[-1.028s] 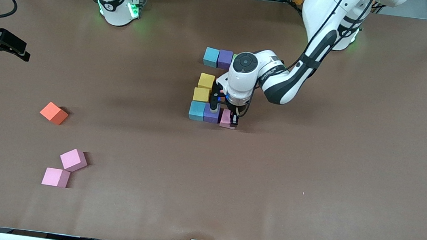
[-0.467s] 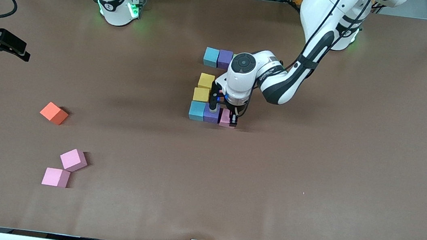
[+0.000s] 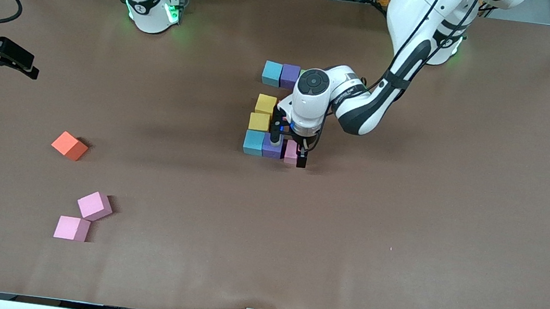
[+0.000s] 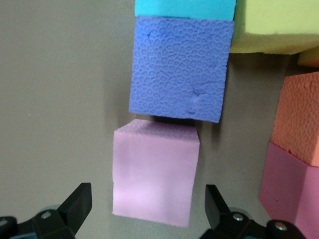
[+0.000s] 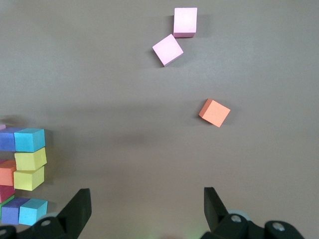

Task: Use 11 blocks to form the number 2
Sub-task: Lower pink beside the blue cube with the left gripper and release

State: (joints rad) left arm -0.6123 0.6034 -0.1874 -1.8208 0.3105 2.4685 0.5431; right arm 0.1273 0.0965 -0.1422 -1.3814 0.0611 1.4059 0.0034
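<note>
The number 2 stands mid-table as coloured blocks: light blue, purple, two yellow, light blue, purple; my left arm hides the rest. My left gripper is open, its fingers on either side of a pink block without touching it. In the left wrist view the pink block rests on the table against the purple block, with orange and crimson blocks beside them. My right gripper is open and waits high over bare table.
Loose blocks lie toward the right arm's end of the table: an orange one and, nearer the front camera, two pink ones. My black right gripper hangs at that table edge.
My left gripper has opened and let go of the pink block, which now rests beside the purple block. The right arm has not moved.
</note>
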